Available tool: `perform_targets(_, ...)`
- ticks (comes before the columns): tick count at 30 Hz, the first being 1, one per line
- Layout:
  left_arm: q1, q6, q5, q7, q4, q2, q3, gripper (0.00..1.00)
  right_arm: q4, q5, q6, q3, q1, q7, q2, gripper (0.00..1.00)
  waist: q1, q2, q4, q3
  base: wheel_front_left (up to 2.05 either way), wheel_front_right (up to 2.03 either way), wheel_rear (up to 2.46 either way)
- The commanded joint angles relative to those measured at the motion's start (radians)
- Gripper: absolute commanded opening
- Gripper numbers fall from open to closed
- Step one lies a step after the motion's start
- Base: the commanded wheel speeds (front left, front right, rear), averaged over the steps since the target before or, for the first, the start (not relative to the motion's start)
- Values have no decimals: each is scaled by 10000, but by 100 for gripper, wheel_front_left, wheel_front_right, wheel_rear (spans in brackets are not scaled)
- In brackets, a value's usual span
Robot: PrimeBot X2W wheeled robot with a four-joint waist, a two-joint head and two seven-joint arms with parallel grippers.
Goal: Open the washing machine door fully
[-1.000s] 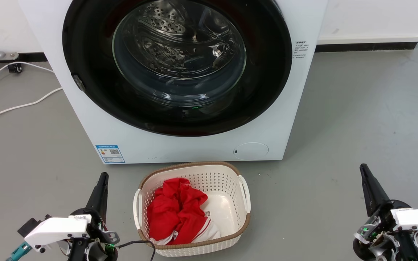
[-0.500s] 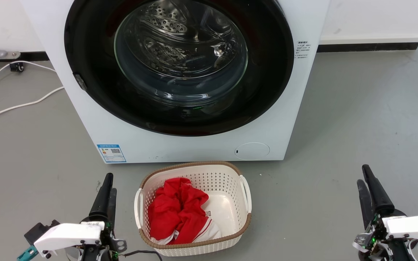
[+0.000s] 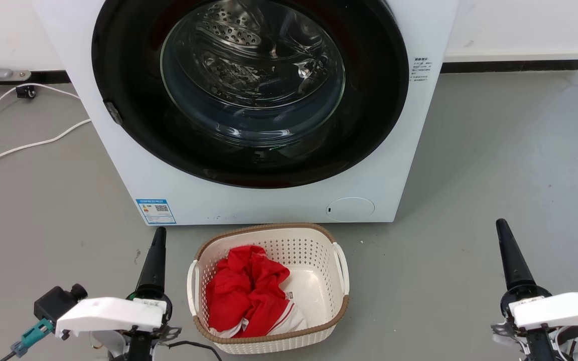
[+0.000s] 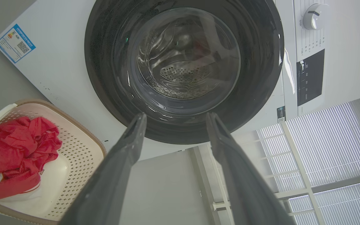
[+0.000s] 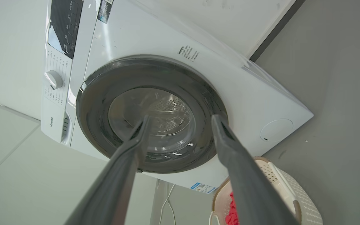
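Note:
The washing machine (image 3: 269, 205) is a white front-loader standing on the grey floor straight ahead. The washing machine door (image 3: 128, 100), a glossy black disc with a clear glass bowl, lies shut flat against the machine's front, and a small latch piece (image 3: 113, 113) sits on its left rim. My left gripper (image 3: 158, 233) hovers low at the lower left, well short of the machine. In the left wrist view the left gripper (image 4: 176, 116) is open and empty, aimed at the door (image 4: 183, 68). My right gripper (image 3: 500, 224) hovers at the lower right. The right wrist view shows the right gripper (image 5: 181, 117) open and empty before the door (image 5: 152, 112).
A white perforated laundry basket (image 3: 341, 260) with red clothing (image 3: 246, 291) stands on the floor just before the machine, between my two grippers. White cables (image 3: 23, 147) trail over the floor at the left. A wall with a dark skirting (image 3: 510, 65) runs behind.
My left gripper has crept forward and slightly right, toward the machine's lower left corner. Both wrists have rolled a little, and the right has barely shifted. The door has stayed shut.

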Motion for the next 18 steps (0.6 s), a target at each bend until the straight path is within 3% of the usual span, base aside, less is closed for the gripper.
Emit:
perform_targets(1, -333, -17, 506, -118, -221, 34, -84, 100, -288, -511, 2, 7, -47, -113, -5, 100, -1, 0, 0, 1, 0, 0, 0)
perform_targets(18, -413, 94, 3552, -712, -285, 32, -368, 100, -407, -3206, 2, 48, 188, -642, 23, 100, -1, 0, 12, 17, 0, 0, 0)
